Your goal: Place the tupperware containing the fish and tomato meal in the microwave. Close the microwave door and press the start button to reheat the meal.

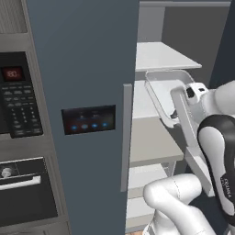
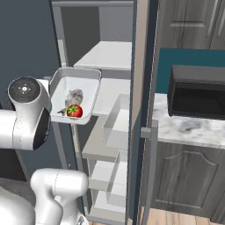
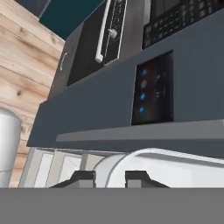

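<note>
The tupperware (image 2: 83, 85), a pale shallow box, hangs tilted in front of the open fridge shelves. In it lie a red tomato (image 2: 74, 111) and a pale fish piece (image 2: 75, 95). From the left base view I see the tupperware (image 1: 166, 87) from its side. My gripper (image 3: 111, 177) is shut on its rounded rim (image 3: 114, 168), one dark fingertip (image 3: 82, 177) on each side. The microwave (image 1: 17, 101) shows its black keypad and red display at the far left, past the fridge door. The microwave door is out of frame.
The blue-grey fridge door (image 1: 82, 69) with its lit touch panel (image 1: 88, 119) stands between the tupperware and the microwave. A black oven (image 1: 23, 188) with a silver handle sits under the microwave. A black box-like appliance (image 2: 197, 99) rests on a marble counter (image 2: 189, 129) to the right.
</note>
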You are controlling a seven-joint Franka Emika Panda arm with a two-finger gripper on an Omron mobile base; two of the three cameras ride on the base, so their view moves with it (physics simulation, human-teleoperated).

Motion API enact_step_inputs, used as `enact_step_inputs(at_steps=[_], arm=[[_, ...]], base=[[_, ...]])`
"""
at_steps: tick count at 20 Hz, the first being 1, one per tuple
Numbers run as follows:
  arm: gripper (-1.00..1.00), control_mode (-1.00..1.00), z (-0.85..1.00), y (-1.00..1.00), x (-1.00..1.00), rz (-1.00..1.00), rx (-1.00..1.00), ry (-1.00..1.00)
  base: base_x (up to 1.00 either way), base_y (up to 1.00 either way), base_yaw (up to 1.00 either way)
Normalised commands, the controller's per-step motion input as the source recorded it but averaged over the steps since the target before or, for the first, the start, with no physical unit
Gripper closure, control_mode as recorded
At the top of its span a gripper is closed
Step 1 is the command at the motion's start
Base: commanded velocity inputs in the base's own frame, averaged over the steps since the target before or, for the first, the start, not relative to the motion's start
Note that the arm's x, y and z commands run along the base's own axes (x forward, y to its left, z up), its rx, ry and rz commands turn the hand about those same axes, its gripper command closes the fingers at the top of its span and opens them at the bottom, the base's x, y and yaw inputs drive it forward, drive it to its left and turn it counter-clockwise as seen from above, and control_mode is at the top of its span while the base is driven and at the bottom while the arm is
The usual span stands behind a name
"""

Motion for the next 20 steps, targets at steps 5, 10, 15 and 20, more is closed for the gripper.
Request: enact_step_inputs(at_steps=[5,10,15,20], arm=[[1.00,1.00,-0.02,0.05,-0.16,0.00,0.01,0.00],[1.00,1.00,0.00,0.00,0.00,0.00,0.00,0.00],[1.00,1.00,0.00,0.00,0.00,0.00,0.00,0.00],[1.00,1.00,0.00,0.00,0.00,0.00,0.00,0.00]], base=[[-0.79,0.64,0.00],[-0.73,1.00,0.00],[-0.07,1.00,0.04],[0.05,0.94,0.15]])
